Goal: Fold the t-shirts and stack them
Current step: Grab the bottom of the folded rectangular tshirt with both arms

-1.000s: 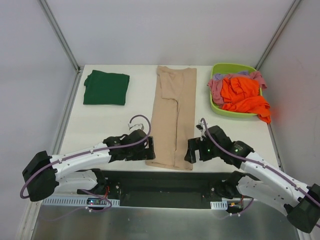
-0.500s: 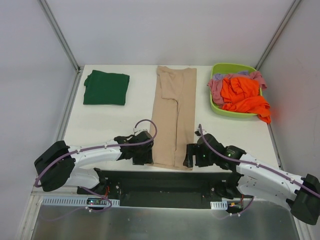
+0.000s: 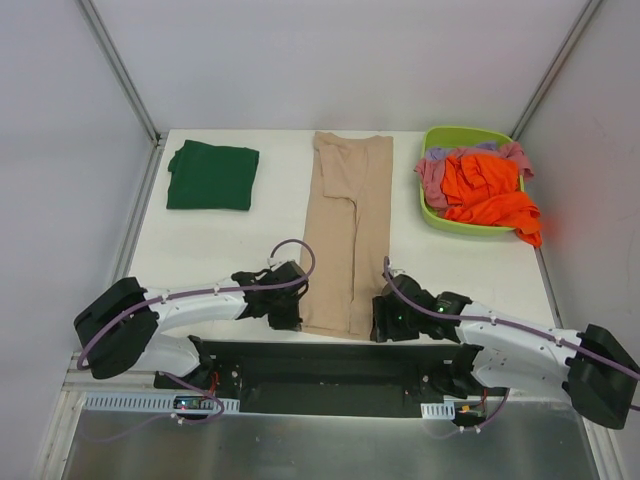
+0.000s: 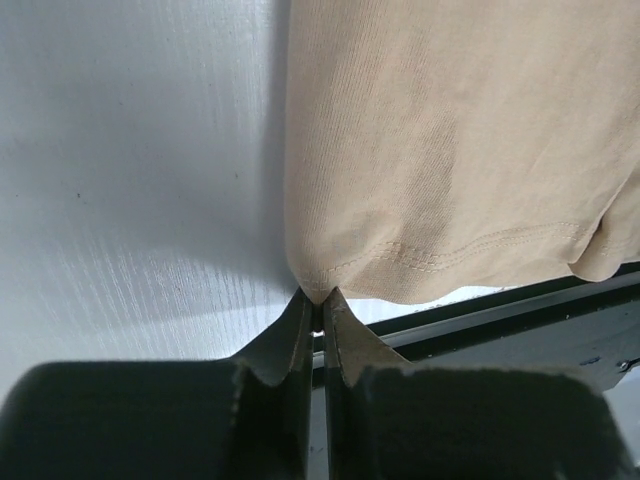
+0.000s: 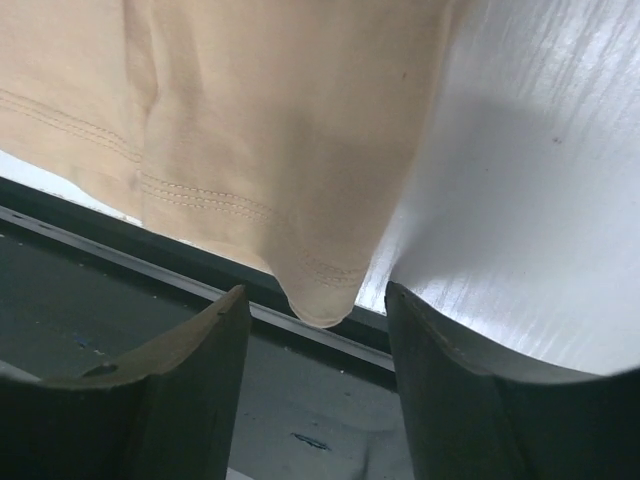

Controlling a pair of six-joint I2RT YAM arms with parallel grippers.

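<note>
Pinching the beige t-shirt (fine knit) are tapered left fingers.

Left gripper: moved back from beside the shirt to its near-left hem corner, fingers now pinched together on that corner | Right gripper: drawn back likewise, near-right hem corner now between its spread fingers, touching neither | Both arms: lower, flatter.
</note>
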